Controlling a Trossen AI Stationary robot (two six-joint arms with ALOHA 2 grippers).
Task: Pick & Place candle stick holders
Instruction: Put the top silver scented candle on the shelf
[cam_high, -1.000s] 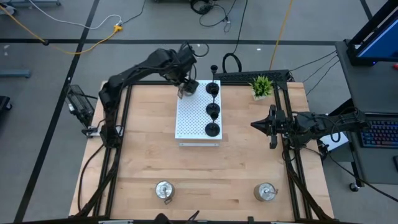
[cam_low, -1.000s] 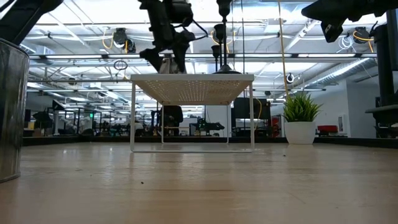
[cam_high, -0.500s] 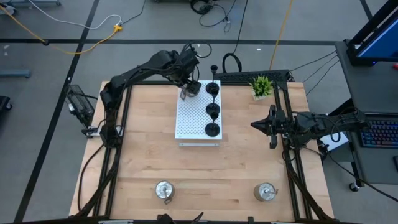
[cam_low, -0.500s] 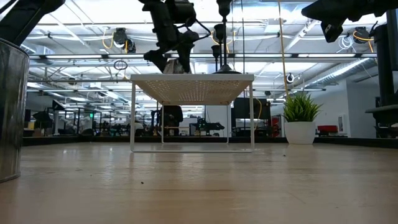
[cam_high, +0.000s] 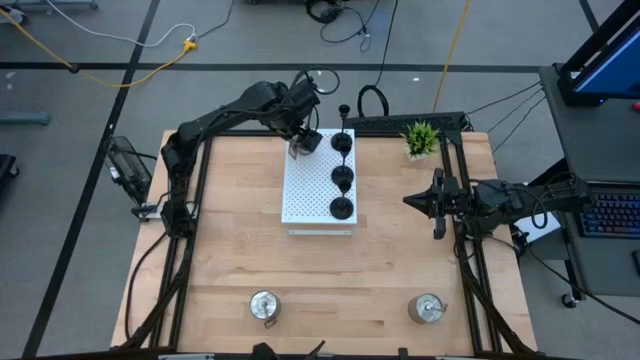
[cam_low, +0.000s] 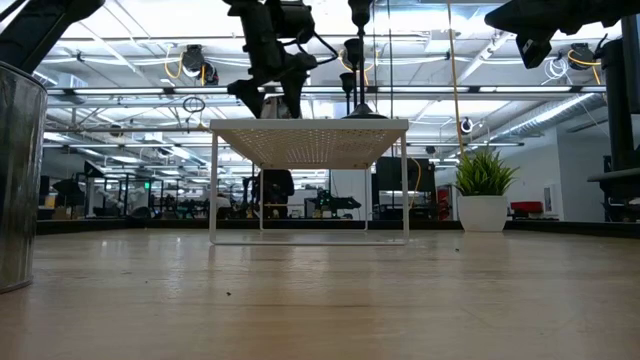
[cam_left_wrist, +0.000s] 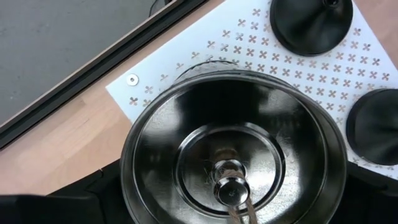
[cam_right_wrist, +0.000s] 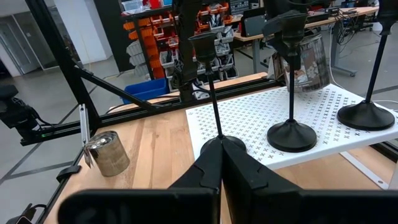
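Note:
My left gripper (cam_high: 300, 143) is over the far left corner of the white perforated board (cam_high: 310, 195), opening around a shiny silver candle stick holder (cam_left_wrist: 233, 155). Three black goblet-shaped holders (cam_high: 342, 143) (cam_high: 342, 177) (cam_high: 342, 208) stand in a row on their round bases along the board's right side. Two more silver holders (cam_high: 264, 305) (cam_high: 427, 308) stand on the table near its near edge. My right gripper (cam_high: 410, 200) is shut and empty at the table's right side. My left gripper is opening around the silver holder's outer wall (cam_left_wrist: 127, 180), one finger (cam_left_wrist: 68, 202) on each side, coming from above and pointing down. The wide rim hides whether the fingers still touch it. The holder is upright with its open top up. Whether its bottom touches the board, I cannot tell.
A small green potted plant (cam_high: 421, 138) stands at the table's far right, close to the board. The board stands on thin legs (cam_low: 214, 185) above the table. Bare wood lies between the board and the two near silver holders.
My left gripper has come down a little toward the board's far left corner with the silver holder, turning slightly. It is now opening around the holder.

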